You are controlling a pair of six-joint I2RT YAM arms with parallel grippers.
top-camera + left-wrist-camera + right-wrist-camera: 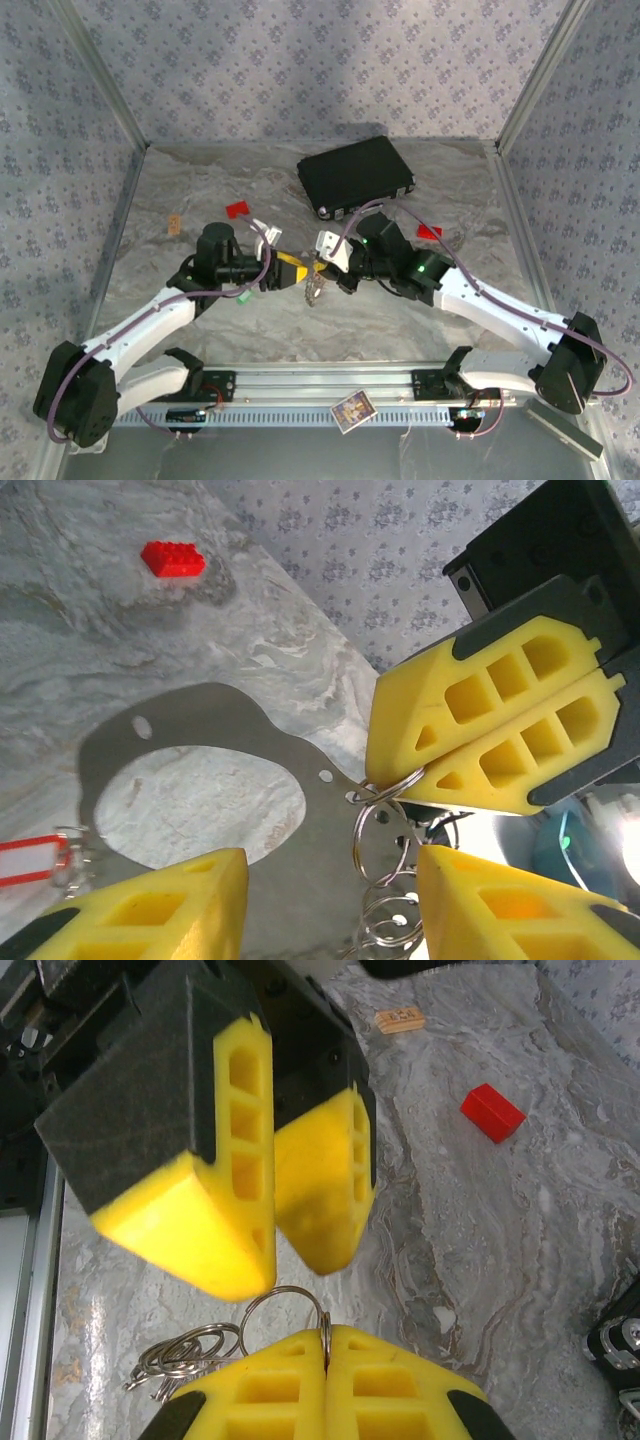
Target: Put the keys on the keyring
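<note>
**Yellow pads clamp the keyring, tools tip to tip**

Pressed flat together at the bottom of the right wrist view, the right tool (325, 1336) pinches the keyring (283, 1289) at the loop's 3 o'clock edge. The keyring is a thin, shiny silver wire loop. More linked loops of the same wire trail from it toward 8 o'clock over the marbled surface (480, 1220).

In the left wrist view those loops hang in the gap of the left tool (330, 865), whose fingers stand apart and grip nothing. The red key (30, 858), a red tag with a pale centre on a small ring, sits at that tool's 9 o'clock, just beside one finger. I cannot tell whether they touch.

From above, the green key (243, 296) lies by the left forearm, at the keyring's 8 o'clock. The left arm reaches in low from 7 o'clock and the right from 4 o'clock, so the tools face each other mid-surface.

A black case (355, 175) lies at 1 o'clock. One red block (237, 209) sits at 10 o'clock and a second red block (428, 232) at 3 o'clock.
</note>
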